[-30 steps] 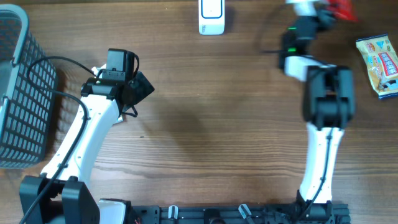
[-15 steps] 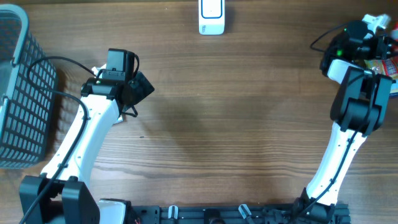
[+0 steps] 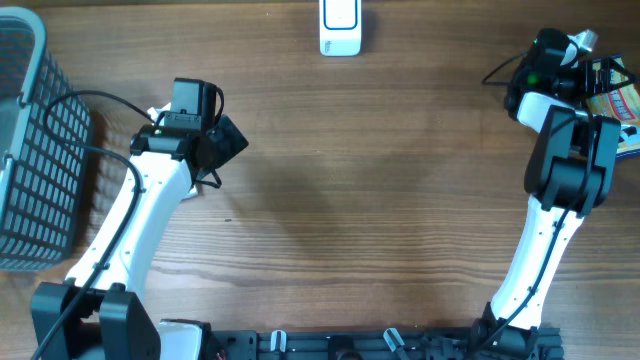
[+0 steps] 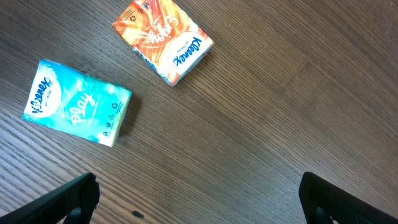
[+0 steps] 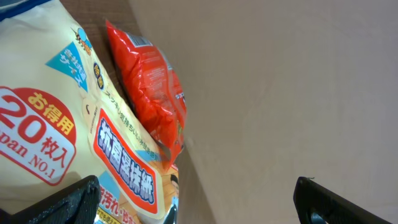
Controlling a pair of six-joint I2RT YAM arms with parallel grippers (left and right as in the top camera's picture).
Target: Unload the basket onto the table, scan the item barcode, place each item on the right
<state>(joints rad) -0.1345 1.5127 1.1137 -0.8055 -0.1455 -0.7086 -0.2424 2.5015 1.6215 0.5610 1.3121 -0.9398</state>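
Red packet (image 5: 149,93) against yellow pack (image 5: 37,56); L jaws, R jaws spread, empty.

Checkout-style lab table (image 3: 350,200), scanner (image 3: 340,27), basket (image 3: 30,150) (grey)

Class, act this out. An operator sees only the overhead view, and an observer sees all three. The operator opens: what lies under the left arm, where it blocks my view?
Observer: Two tissue packs lie apart on the table: a teal pack and an orange pack.
Operator: Is the left gripper holding either?
Observer: No. The left gripper is open above them, with nothing between its fingers.
Operator: My right arm covers the spot by the yellow pack. Is anything there?
Observer: Yes. A red pack lies against the yellow pack, touching its edge.
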